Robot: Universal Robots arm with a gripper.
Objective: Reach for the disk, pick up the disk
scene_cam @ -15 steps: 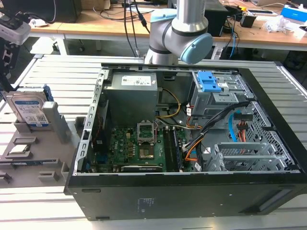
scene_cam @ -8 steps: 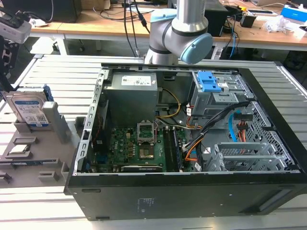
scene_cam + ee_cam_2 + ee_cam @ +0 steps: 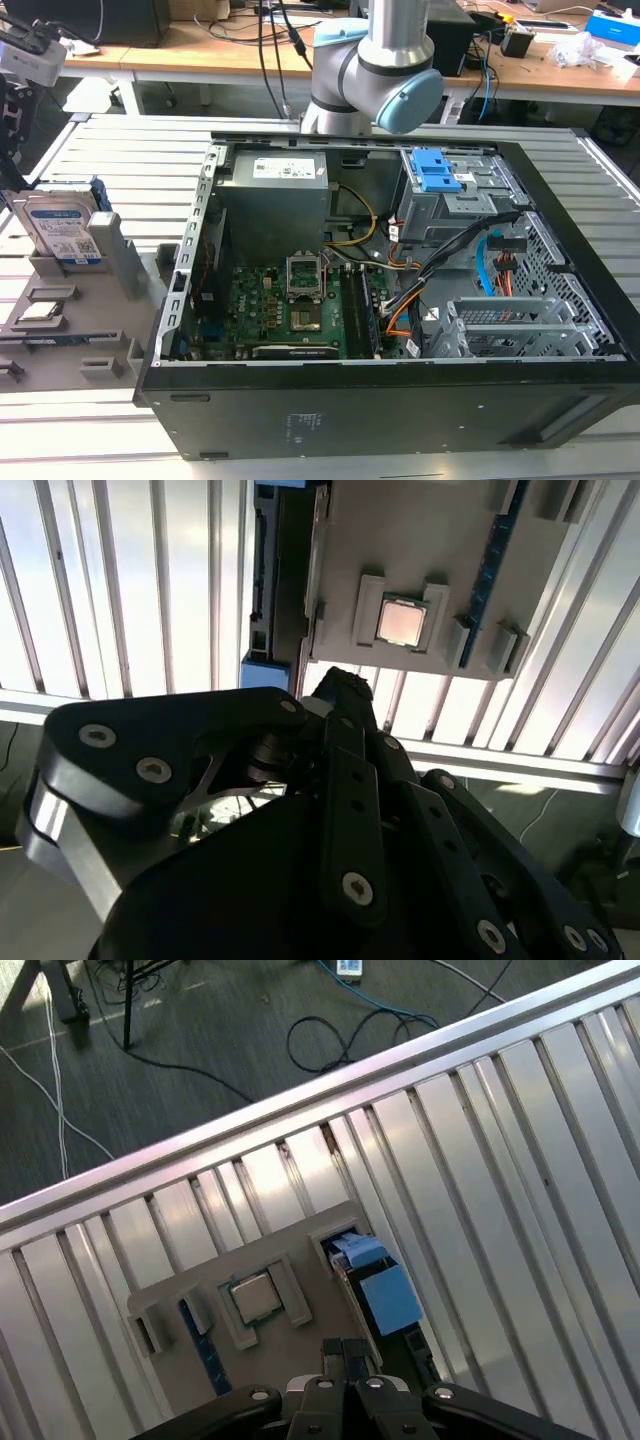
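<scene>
Tally of the scene: one of each kind.
A single slatted metal bench [image 3: 130, 160] carries one open computer case [image 3: 400, 410], at the centre and right of the exterior view, and one grey holder tray [image 3: 60, 330] at the exterior view's left. One disk [image 3: 62, 228] stands on edge in that tray, and one processor chip [image 3: 252, 1298] lies in a tray pocket, as the first wrist view shows. Inside the case there are one grey power supply box [image 3: 275, 195] and one green motherboard [image 3: 270, 300]. One robot arm [image 3: 385, 60] rises at the upper middle of the exterior view, and one end effector [image 3: 345, 1350] appears in the first wrist view.
</scene>
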